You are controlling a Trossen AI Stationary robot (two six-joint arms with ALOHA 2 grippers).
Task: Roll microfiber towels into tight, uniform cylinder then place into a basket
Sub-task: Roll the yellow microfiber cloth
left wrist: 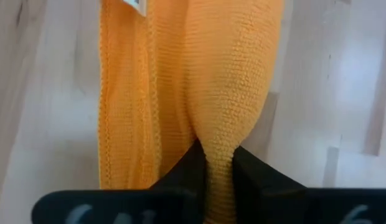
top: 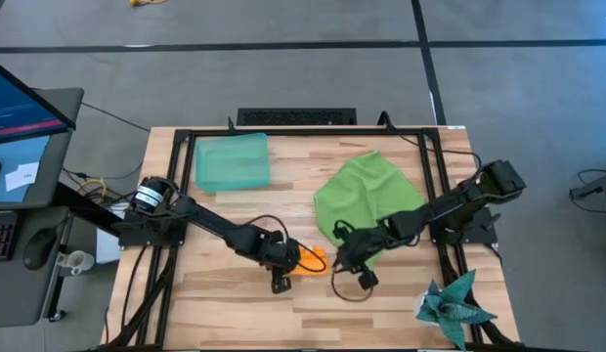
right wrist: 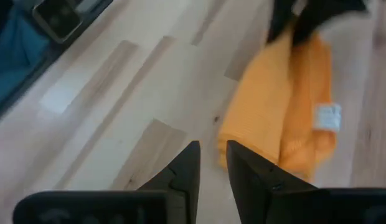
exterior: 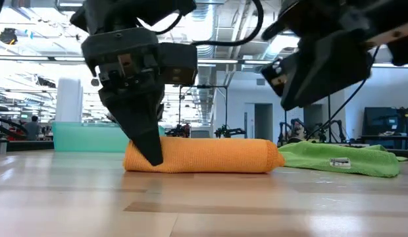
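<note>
Left gripper [left wrist: 219, 163] clenches the rolled orange towel [exterior: 203, 156] near the desk's front edge, right gripper [right wrist: 211, 163] released beside it; lift level toward the basket [top: 231, 162] so the roll stays tight

An orange towel [top: 314, 261] is flanked by both grippers on the counter [top: 225, 293]; a green towel [top: 367, 198] is spread nearby.

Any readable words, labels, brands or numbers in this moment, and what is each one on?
None can be read.
Orange towel, pinched by the left gripper: white sewn tag, print too blurred.
Green towel: white tag, marks too small.
Monitor beside the table: screen content too small.
Paper slip by the monitor: unreadable.
Right gripper, empty: no marking visible.
</note>
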